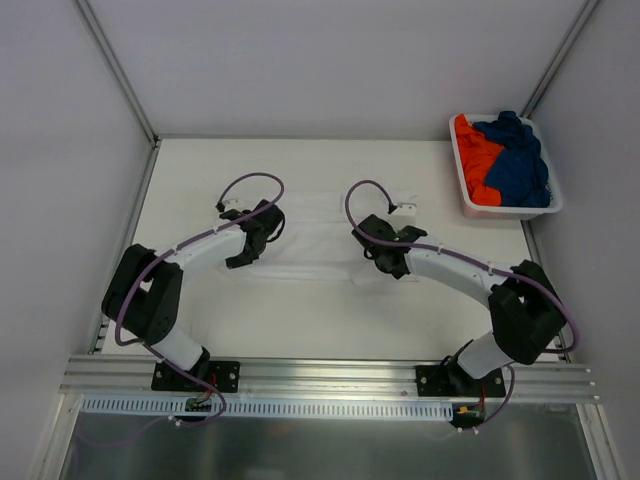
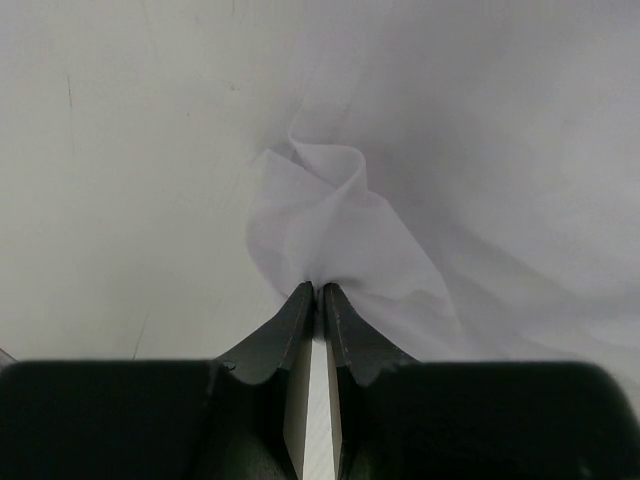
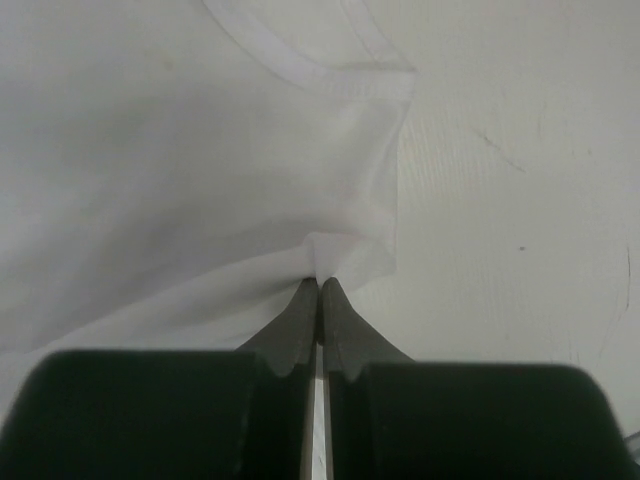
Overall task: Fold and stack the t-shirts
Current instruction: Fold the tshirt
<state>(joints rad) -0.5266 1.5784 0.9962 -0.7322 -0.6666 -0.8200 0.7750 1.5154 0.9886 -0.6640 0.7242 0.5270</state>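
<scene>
Spread flat on the counter (image 1: 300, 325): white t-shirt (image 1: 315, 240), between both arms. Left end effector (image 2: 318, 292) is pinched tight on a bunched fold at its left edge. Right end effector (image 3: 318, 284) is clamped on the right edge, collar band just beyond. Orange t-shirt (image 1: 475, 160) and dark blue t-shirt (image 1: 518, 165) lie heaped in the white basket (image 1: 510, 212) at the far right corner, well apart.

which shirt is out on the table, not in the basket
The white t-shirt, pinched by the left claw and right claw. The orange t-shirt and dark blue t-shirt lie in the basket.
</scene>
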